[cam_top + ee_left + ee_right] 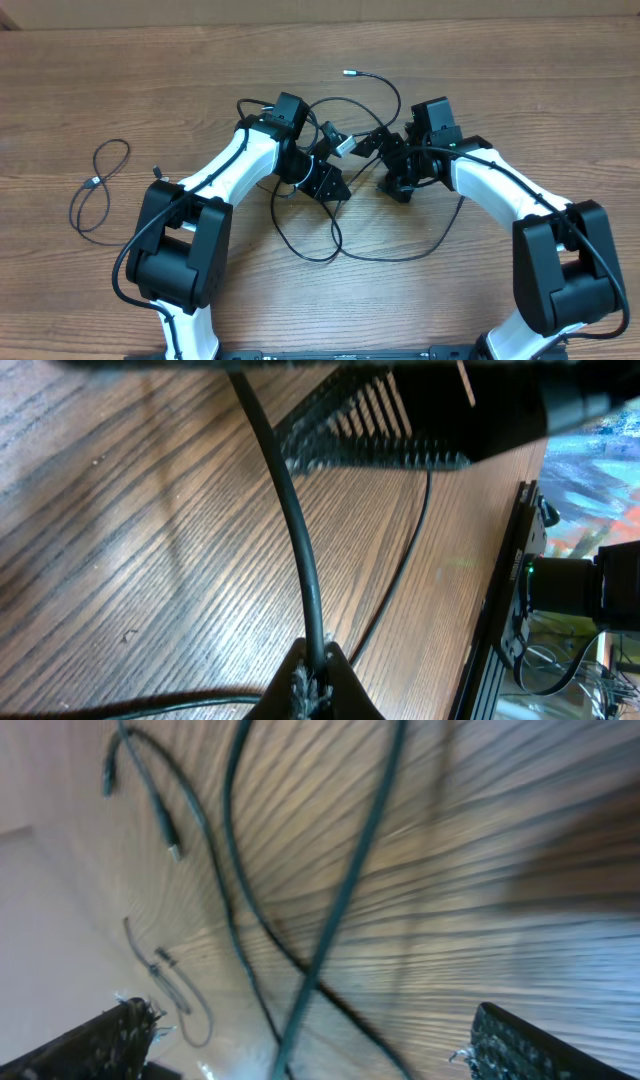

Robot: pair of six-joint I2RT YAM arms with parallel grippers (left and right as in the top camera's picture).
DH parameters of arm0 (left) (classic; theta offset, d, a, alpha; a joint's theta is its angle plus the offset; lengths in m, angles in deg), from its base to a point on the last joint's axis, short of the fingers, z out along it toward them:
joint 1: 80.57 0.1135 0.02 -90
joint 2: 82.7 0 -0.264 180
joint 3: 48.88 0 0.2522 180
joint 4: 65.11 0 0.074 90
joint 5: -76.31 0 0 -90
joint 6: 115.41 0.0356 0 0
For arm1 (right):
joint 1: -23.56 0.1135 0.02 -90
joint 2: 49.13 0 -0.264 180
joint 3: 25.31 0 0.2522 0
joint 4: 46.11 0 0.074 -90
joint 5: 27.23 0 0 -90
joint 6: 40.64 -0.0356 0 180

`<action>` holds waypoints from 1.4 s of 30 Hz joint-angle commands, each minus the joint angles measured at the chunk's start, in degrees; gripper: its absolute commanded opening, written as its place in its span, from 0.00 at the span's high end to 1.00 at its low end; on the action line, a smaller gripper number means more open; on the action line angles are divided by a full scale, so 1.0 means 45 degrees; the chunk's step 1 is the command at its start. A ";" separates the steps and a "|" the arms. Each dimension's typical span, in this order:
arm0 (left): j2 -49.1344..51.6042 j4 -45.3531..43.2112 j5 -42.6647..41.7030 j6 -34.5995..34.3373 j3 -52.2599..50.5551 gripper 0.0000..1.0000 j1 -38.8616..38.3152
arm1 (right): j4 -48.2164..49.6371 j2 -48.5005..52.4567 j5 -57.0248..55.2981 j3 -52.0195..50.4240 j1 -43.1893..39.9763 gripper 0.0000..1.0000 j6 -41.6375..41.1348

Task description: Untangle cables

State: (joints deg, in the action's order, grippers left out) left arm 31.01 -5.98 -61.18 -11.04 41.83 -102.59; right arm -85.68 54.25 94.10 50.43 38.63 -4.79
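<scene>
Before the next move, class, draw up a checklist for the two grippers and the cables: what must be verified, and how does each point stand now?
1. Is the left gripper clamped on a cable: ok.
2. Is the right gripper open, with the strand between its fingers ungripped: ok.
3. Does the loose loop lie apart, beside the left arm: ok.
4. Is the tangle separated: not ok, strands cross between the arms.
5. Which plug does the held cable end in: cannot tell.
</scene>
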 commanded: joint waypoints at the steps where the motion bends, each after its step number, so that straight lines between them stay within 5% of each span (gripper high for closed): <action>1: 0.0121 0.0107 0.0617 0.0189 0.0019 0.96 0.0058 | -0.0559 0.0000 -0.0869 -0.0034 -0.0670 0.00 0.0724; 8: 0.0121 0.0078 0.2283 0.0034 0.0019 0.96 0.0049 | -0.2569 0.0000 -0.2487 -0.0034 -0.2725 0.00 0.0942; 15: 0.0126 -0.0340 0.4323 -0.1933 0.0015 0.96 0.0044 | -0.3551 0.0000 -0.4357 -0.0034 -0.4299 0.00 0.2453; 27: 0.0087 -0.0214 0.4303 -0.3555 0.0204 0.96 0.0034 | -0.4420 0.0000 -0.5984 -0.0034 -0.4721 0.00 0.2433; 42: -0.3371 0.3113 0.6188 -0.3827 0.6596 0.96 0.0034 | -0.4051 0.0000 -0.5037 -0.0029 -0.4721 0.00 0.2433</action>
State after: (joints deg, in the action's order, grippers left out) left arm 22.77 7.87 -37.77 -26.82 65.15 -102.59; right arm -104.21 54.14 72.37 50.69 17.58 5.79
